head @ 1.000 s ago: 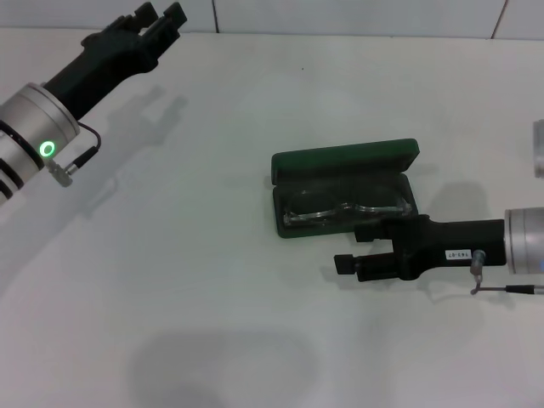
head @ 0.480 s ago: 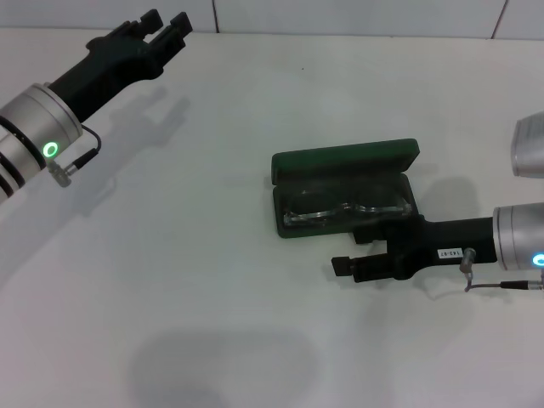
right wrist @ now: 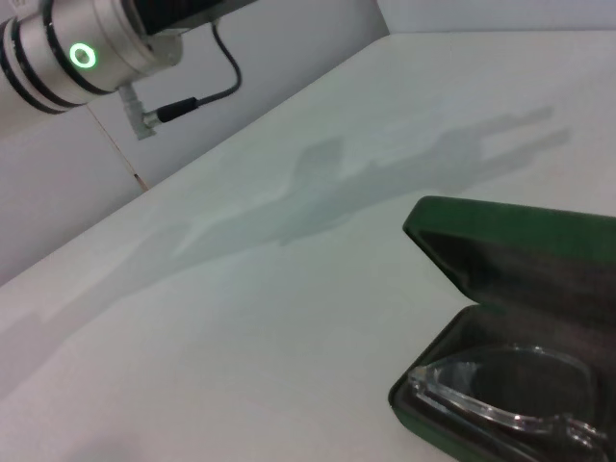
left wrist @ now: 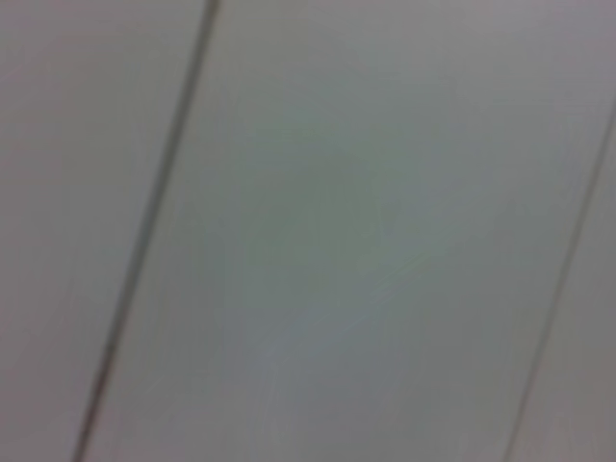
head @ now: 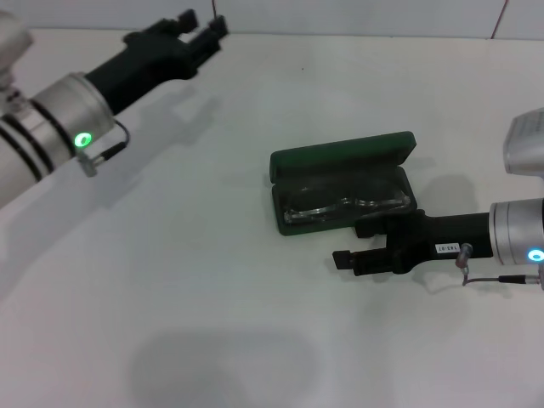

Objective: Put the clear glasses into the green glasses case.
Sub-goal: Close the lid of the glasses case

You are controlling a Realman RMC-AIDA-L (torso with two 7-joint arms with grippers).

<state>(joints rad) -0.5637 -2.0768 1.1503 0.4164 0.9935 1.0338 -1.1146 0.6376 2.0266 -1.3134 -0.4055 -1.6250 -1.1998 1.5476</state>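
The green glasses case [head: 343, 159] lies open right of the table's middle, its lid tilted up at the back. The clear glasses [head: 340, 206] rest inside its dark tray. The right wrist view shows the same case [right wrist: 510, 236] with the glasses [right wrist: 505, 385] lying in it. My right gripper [head: 353, 246] hovers just in front of the case's near edge, open, with nothing between its fingers. My left gripper [head: 204, 20] is raised at the far left back of the table, far from the case, and looks open and empty.
The white table [head: 195, 280] stretches bare to the left and front of the case. A wall with dark seams [head: 357, 15] runs along the back edge. The left wrist view holds only a blurred pale surface with thin lines. The left arm [right wrist: 87, 53] also appears in the right wrist view.
My left arm has swung to the right along the back of the table. The right gripper has stayed in front of the case, shifting only slightly.
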